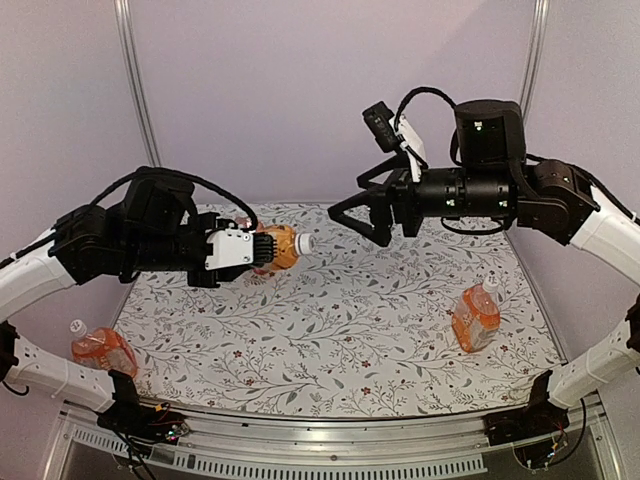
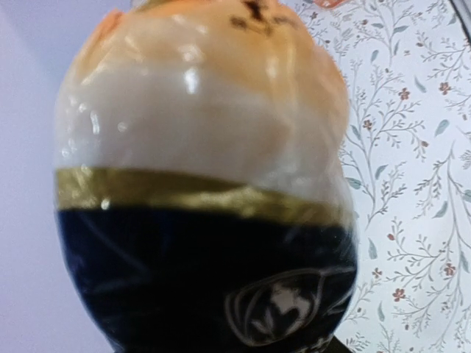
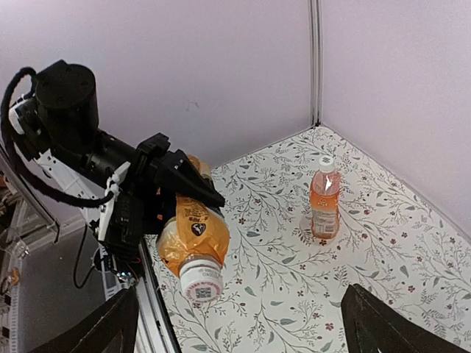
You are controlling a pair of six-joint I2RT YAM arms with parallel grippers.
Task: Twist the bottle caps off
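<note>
Floral tablecloth (image 1: 340, 330), pale walls (image 1: 300, 100)

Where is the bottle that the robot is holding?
In the top view, the bottle is up in the air left of the middle, lying sideways in the left gripper, with its white cap pointing toward the open right gripper.

Floral table (image 1: 330, 340), orange bottle (image 1: 475, 318) at right

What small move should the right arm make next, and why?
Probably ease the right gripper forward onto the white cap. Its fingers stand open, short of the cap, which sits on the bottle that the left gripper holds level, facing it.
</note>
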